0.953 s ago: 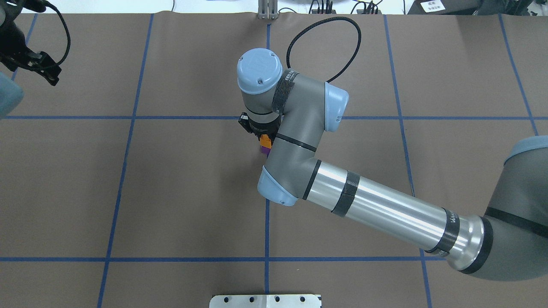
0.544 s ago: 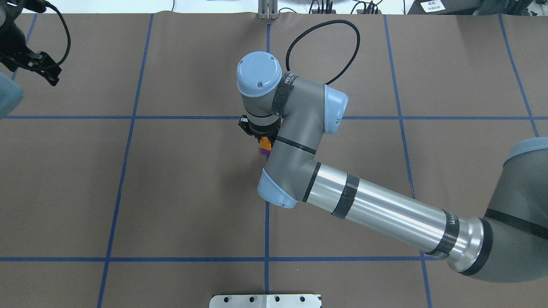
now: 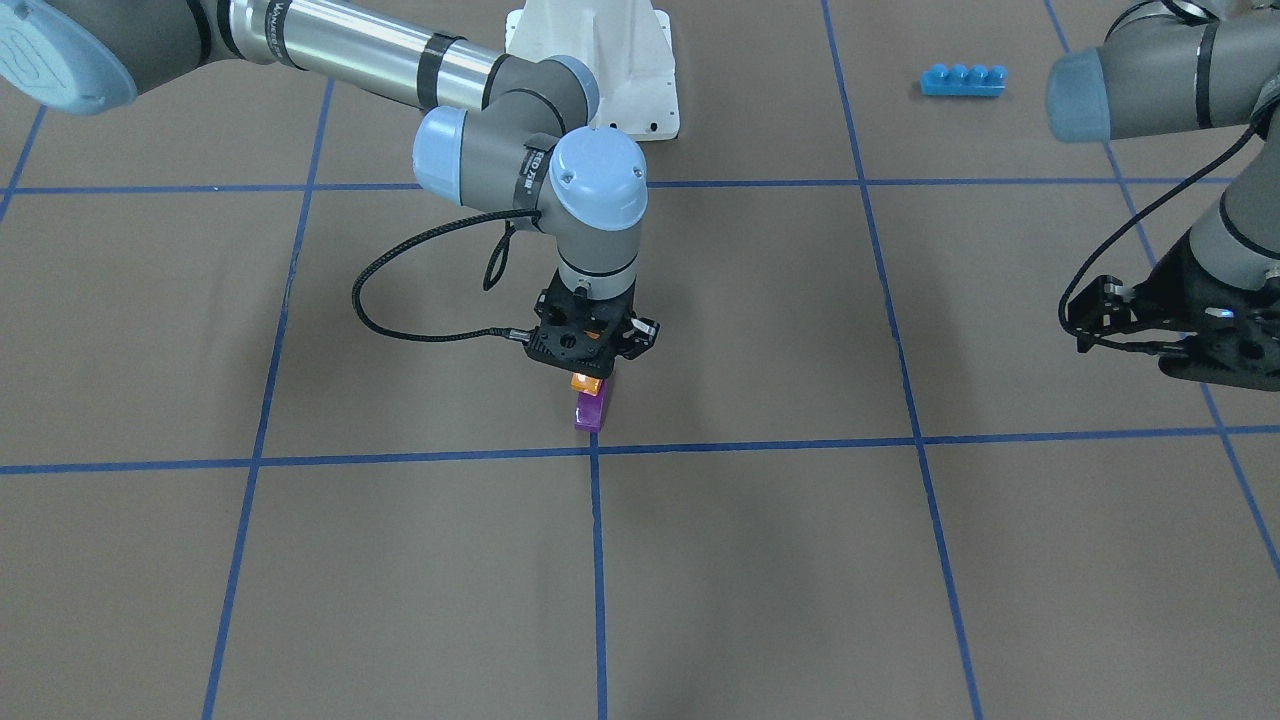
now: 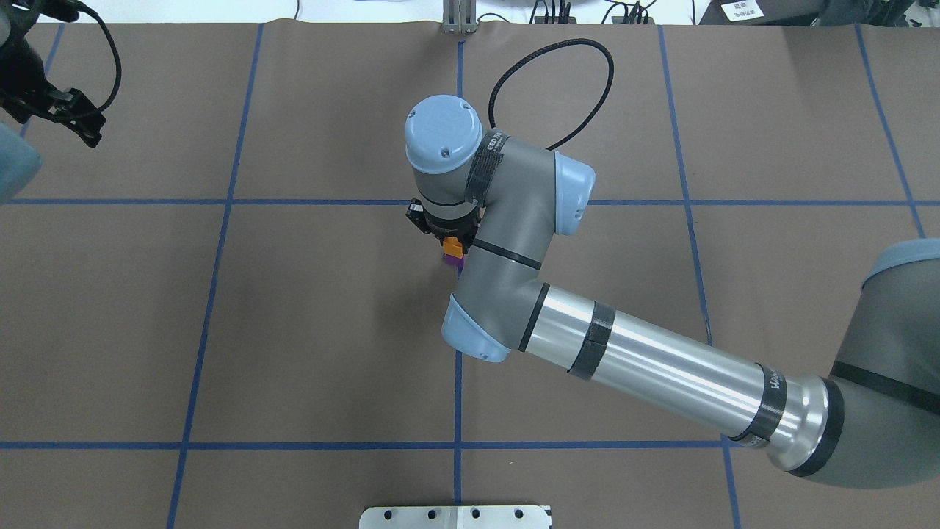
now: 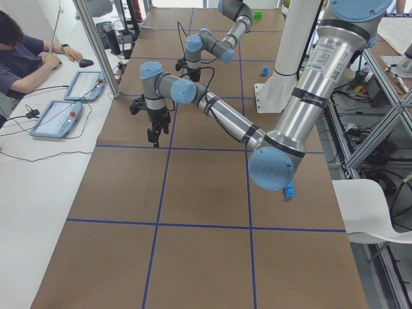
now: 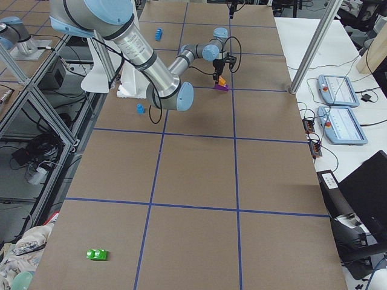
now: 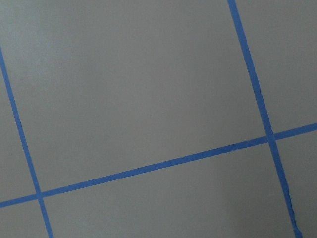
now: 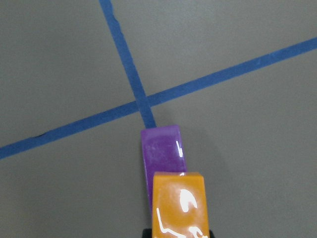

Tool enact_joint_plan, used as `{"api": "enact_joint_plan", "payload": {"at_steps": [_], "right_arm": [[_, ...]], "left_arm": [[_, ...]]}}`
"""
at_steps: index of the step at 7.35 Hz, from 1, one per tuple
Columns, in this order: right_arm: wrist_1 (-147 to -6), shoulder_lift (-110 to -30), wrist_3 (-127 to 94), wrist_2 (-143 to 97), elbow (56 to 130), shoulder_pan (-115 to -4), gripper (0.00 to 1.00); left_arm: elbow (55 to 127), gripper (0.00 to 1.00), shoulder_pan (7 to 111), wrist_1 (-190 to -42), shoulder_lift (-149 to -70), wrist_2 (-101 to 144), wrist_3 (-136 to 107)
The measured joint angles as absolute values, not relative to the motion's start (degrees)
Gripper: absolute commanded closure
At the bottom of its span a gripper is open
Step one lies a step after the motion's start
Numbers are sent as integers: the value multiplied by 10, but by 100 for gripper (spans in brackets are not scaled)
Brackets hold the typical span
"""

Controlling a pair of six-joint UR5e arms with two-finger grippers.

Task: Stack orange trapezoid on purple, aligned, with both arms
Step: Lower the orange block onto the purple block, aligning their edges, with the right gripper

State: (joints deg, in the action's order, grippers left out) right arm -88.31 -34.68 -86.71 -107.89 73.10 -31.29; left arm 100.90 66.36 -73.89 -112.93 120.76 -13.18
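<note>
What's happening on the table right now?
The right pincer grips the orange brick and holds it just over the purple brick, which sits on the table by a crossing of blue tape lines. In the wrist view the orange brick overlaps only the purple one's near end; whether they touch is unclear. The left pincer hangs off to the side, away from both bricks.
</note>
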Motion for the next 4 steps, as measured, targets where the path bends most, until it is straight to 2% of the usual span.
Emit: {"api": "enact_joint_plan", "payload": {"at_steps": [2,3,4], "right_arm": [[-860,-347,-867,-1073,721,-309,100],[-855,-348,-866,-1072,718,-308,59],[-852,-348,-866,-1072,718,-309,1]], "left_arm": [[1007,0,663,-738,-1129,1208,-133],[1005,0,663,-738,-1129,1208,-133],[1004,0,663,-738,-1129,1208,-133]]}}
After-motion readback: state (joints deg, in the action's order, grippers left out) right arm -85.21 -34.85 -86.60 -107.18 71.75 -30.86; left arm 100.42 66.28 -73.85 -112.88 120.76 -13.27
